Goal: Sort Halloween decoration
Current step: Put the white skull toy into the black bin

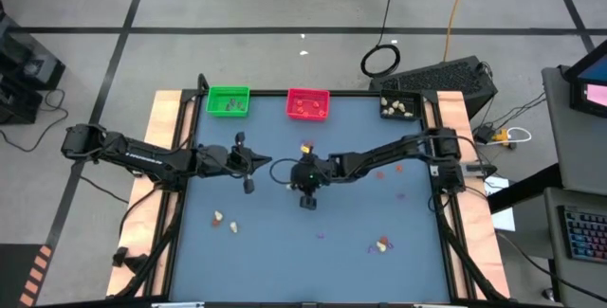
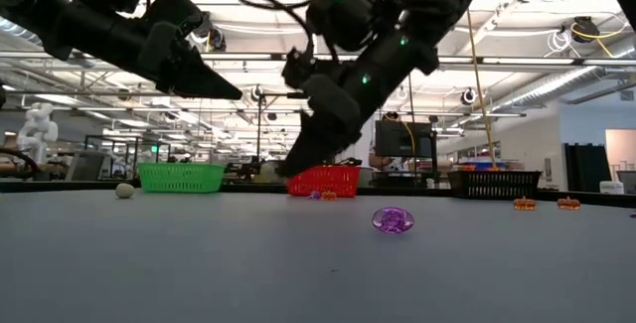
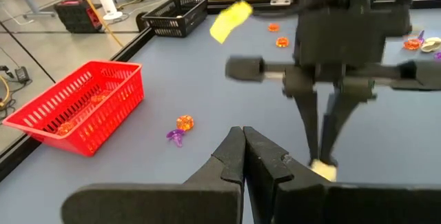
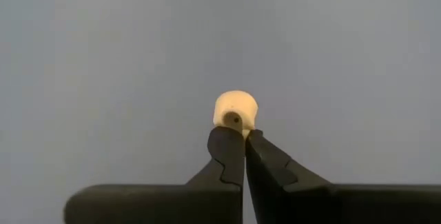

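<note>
The decorations are tiny trinkets scattered on the blue table (image 1: 285, 251): cream-white ones (image 1: 218, 217), purple ones (image 2: 393, 221) and orange ones (image 3: 185, 122). My right gripper (image 1: 305, 183) is at the table's middle, pointing down, shut on a cream-white trinket (image 4: 235, 109). My left gripper (image 3: 243, 141) is shut and empty just to the left of it, and also shows in the high view (image 1: 248, 173). The green tray (image 1: 228, 100), red tray (image 1: 307, 104) and black tray (image 1: 400, 107) stand along the far edge. My right gripper pinches the cream-white trinket by its near edge (image 4: 236, 126) between its two fingertips (image 3: 322, 138), only at their free ends. The fingers come from above, pointing down. The trinket (image 3: 322, 171) sits at the tips, close to the table; whether it rests on the table I cannot tell.
An orange trinket and a purple one (image 3: 176, 136) lie between the grippers and the red tray (image 3: 83, 107). More trinkets lie near the front left (image 1: 232, 226) and front right (image 1: 382, 244). The black tray holds cream-white pieces (image 1: 398, 109).
</note>
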Available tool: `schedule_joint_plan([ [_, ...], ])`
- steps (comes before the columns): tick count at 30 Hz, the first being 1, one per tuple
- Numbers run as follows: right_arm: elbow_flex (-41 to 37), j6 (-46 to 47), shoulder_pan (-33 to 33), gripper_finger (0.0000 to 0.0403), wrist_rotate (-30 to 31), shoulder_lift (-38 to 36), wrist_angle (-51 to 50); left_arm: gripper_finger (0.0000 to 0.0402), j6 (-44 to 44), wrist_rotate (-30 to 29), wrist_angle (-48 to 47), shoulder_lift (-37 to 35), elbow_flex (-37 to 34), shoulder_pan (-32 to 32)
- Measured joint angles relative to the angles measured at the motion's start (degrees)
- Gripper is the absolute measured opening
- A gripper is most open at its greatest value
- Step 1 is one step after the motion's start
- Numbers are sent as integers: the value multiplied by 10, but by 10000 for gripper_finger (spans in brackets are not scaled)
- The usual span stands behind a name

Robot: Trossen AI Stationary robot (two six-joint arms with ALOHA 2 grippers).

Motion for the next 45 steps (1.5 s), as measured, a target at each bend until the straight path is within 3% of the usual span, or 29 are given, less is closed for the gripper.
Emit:
schedule_joint_plan([
  [5, 0, -8, 3, 2, 46, -55, -42, 6, -2, 0, 0, 0, 0, 0],
  [13, 0, 8, -15, 1, 180, -160, -236, 6, -5, 0, -1, 0, 0, 0],
  [23, -22, 56, -144, 0, 302, -287, -487, 6, -14, 0, -3, 0, 0, 0],
  [28, -103, 55, -267, 0, 303, -338, -469, 6, -14, 0, -4, 0, 0, 0],
  [32, -188, 31, -375, 0, 299, -354, -389, 6, -13, 0, -4, 0, 0, 0],
  [35, -229, 21, -445, 0, 263, -350, -326, 6, -10, 0, -4, 0, 0, 0],
  [45, -249, 45, -561, 0, 237, -323, -270, 6, -9, -4, -4, 0, 0, 0],
])
